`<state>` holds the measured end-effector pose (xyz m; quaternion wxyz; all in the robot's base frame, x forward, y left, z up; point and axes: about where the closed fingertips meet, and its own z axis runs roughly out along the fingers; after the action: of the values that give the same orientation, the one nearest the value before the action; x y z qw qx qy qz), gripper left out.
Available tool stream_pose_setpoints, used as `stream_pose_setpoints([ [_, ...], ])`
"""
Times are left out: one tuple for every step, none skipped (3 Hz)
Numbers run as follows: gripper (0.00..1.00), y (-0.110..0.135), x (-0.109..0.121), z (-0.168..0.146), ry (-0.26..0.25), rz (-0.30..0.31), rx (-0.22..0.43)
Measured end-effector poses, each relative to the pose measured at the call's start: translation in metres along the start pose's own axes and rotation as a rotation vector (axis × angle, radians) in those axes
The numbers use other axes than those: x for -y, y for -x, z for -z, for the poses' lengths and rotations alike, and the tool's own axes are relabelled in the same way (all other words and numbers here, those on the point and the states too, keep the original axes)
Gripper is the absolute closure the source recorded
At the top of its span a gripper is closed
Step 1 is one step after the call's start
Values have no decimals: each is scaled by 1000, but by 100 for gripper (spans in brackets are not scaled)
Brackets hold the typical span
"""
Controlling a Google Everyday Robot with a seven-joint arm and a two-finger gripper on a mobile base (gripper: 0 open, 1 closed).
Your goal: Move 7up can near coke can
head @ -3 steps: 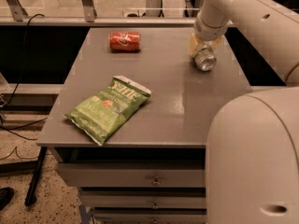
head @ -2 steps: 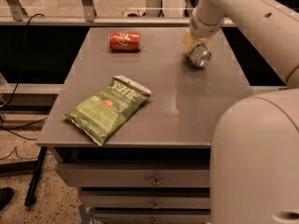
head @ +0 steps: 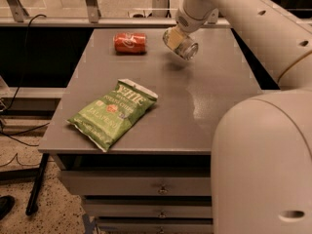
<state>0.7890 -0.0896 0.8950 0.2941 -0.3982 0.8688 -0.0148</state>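
The coke can (head: 130, 42), red with white script, lies on its side at the far left of the grey table (head: 204, 101). The 7up can (head: 183, 46), silvery with a shiny metal end facing me, is held tilted a little above the table, to the right of the coke can. My gripper (head: 176, 39) is at the end of the white arm coming from the upper right and is shut on the 7up can. A shadow of the can falls on the table just below it.
A green chip bag (head: 113, 112) lies at the front left of the table. My white arm and body (head: 263, 165) fill the right side. Drawers (head: 146, 186) sit below the table front. Cables run on the floor at left.
My gripper has lifted the 7up can off the table's right side and carried it left, toward the coke can.
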Motion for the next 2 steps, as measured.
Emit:
stream_pose_setpoints([
  [100, 25, -25, -13, 63, 125, 41],
  [100, 38, -49, -27, 120, 210, 54],
])
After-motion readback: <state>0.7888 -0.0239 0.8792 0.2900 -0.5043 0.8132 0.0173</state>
